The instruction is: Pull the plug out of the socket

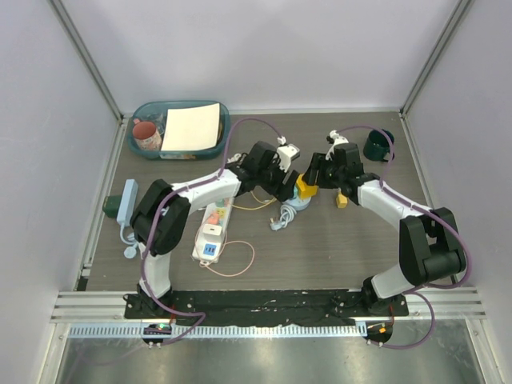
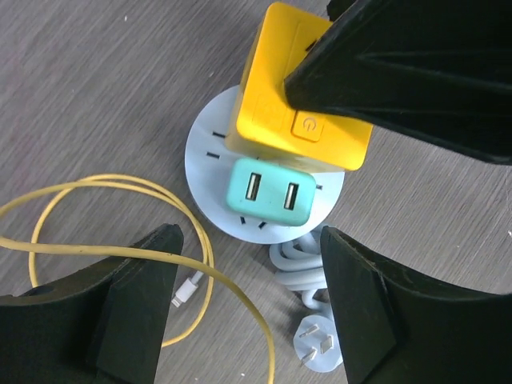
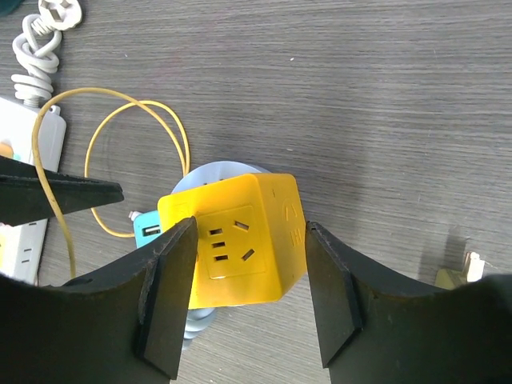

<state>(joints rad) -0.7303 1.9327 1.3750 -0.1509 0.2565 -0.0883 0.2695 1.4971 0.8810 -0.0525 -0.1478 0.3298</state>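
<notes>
Fixed above and behind the arm bases (image 1: 264,302), the top camera looks steeply down and forward from well back, taking in the whole table (image 1: 336,248) up to the rear wall. The left wrist camera peers down from close range between the fingers of the left gripper (image 2: 248,240), while the right wrist camera looks down just as closely through the right gripper (image 3: 250,230) from another side. Both wrist views share the yellow cube (image 2: 272,104), the round base (image 2: 210,160) beneath it and the looped yellow cable (image 2: 104,188), and each catches a finger of the other arm.
</notes>
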